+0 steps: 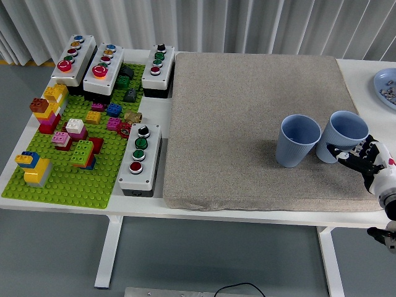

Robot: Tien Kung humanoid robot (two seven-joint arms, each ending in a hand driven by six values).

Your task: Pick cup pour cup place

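Note:
Two light blue cups are on the grey mat (247,124) at the right. The left cup (297,141) stands upright on the mat. The right cup (340,136) is about upright, close to the left cup, and my right hand (362,154) holds it from the lower right side, fingers curled on its wall. The right arm comes in from the lower right corner. My left arm is out of view.
A green baseplate (68,179) with several coloured bricks lies at the left. Three button boxes stand at the back left and one (139,159) beside the mat's left edge. A blue plate (387,86) sits at the right edge.

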